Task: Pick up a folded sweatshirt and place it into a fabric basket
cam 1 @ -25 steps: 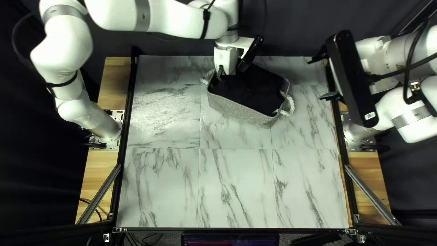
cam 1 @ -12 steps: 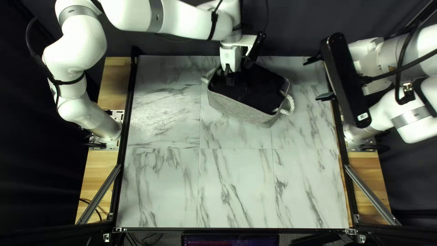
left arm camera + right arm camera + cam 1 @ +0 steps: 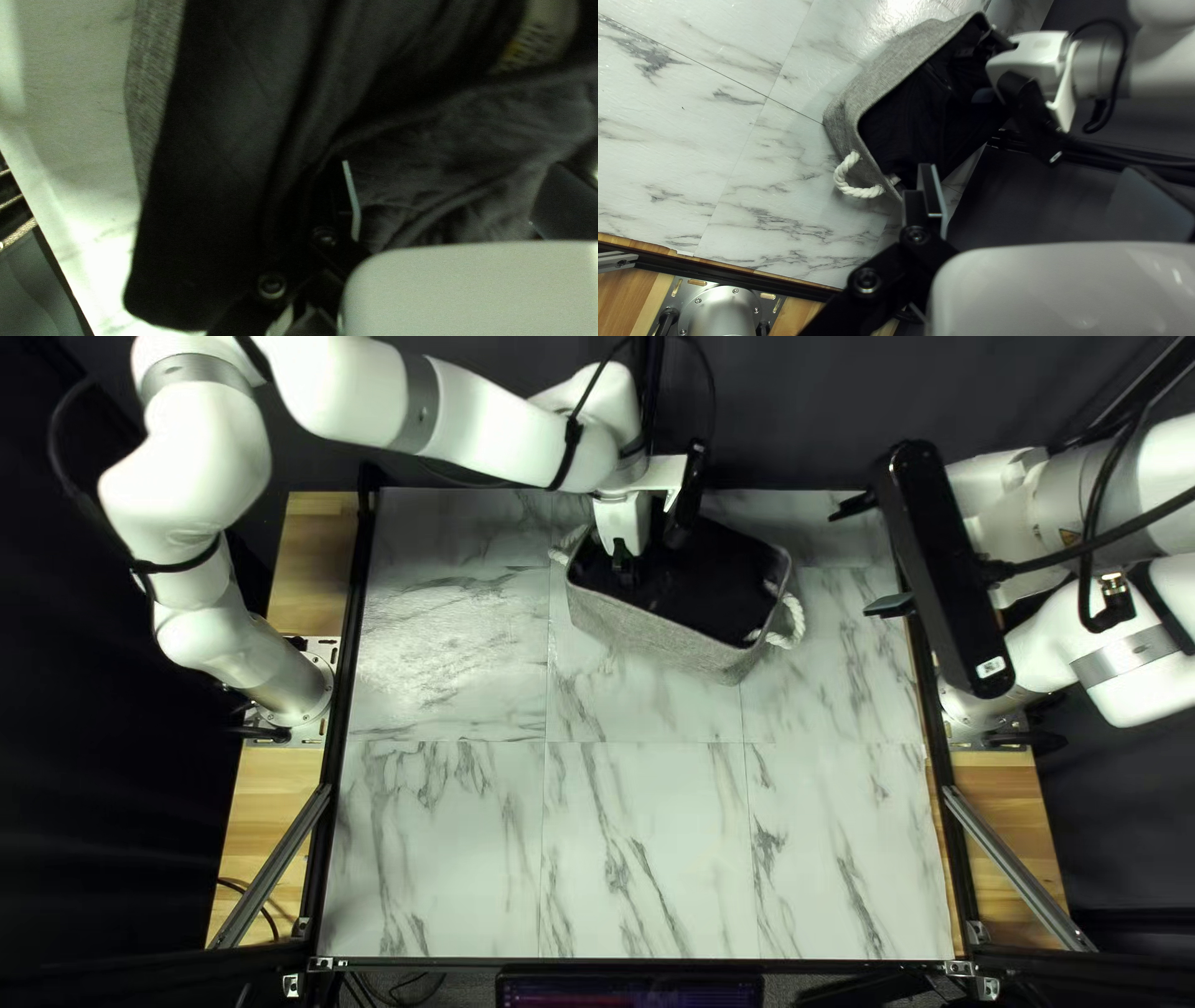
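Note:
My left gripper (image 3: 626, 568) reaches into the left part of the grey fabric basket (image 3: 660, 635) near the table's far edge. Dark cloth, seemingly the sweatshirt (image 3: 703, 573), fills the basket's inside, its outline hard to tell from the lining. In the left wrist view, the open left gripper (image 3: 458, 199) has its fingers apart over the wrinkled dark sweatshirt (image 3: 436, 149); nothing shows clamped. My right gripper (image 3: 871, 556) is raised at the right of the table. The right wrist view shows the right gripper (image 3: 1049, 196) open and empty, with the basket (image 3: 878, 81) ahead.
White rope handles (image 3: 784, 629) stick out at the basket's two ends. The left arm (image 3: 486, 423) stretches across the far side of the table (image 3: 647, 846). Black frame rails (image 3: 334, 759) run along the table's sides.
My left gripper has shifted slightly rightward and toward the table's near edge, and its wrist has turned a little. The right arm has moved a bit leftward. The basket has stayed put.

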Motion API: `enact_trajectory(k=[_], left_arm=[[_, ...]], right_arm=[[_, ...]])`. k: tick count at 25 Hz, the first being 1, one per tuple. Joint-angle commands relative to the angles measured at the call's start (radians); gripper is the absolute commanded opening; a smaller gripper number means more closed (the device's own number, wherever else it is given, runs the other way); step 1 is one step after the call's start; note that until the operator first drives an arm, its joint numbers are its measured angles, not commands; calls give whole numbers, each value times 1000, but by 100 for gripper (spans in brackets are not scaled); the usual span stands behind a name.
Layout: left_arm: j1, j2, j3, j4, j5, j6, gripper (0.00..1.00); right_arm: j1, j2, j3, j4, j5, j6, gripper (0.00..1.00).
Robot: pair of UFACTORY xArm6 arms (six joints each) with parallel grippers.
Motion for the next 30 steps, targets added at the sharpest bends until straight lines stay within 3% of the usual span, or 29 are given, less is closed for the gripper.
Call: enact_trajectory(k=[1,4,7,14,24,30], left_arm=[[6,-25,-33,5,49,15,100],[8,-50,-10,-4,45,34,100],[16,-134,87,-34,35,85,100],[-39,-416,294,-25,104,57,100],[-191,-749,494,17,224,-168,100],[-288,-921,533,128,233,-457,100]], right_arm=[[35,-43,11,-39,24,37,100],[54,-65,17,-62,40,72,100],[37,-73,35,-54,33,91,100],[-163,-142,171,64,-92,-22,100],[-340,-30,187,153,-179,-249,100],[-427,21,197,210,-213,-362,100]])
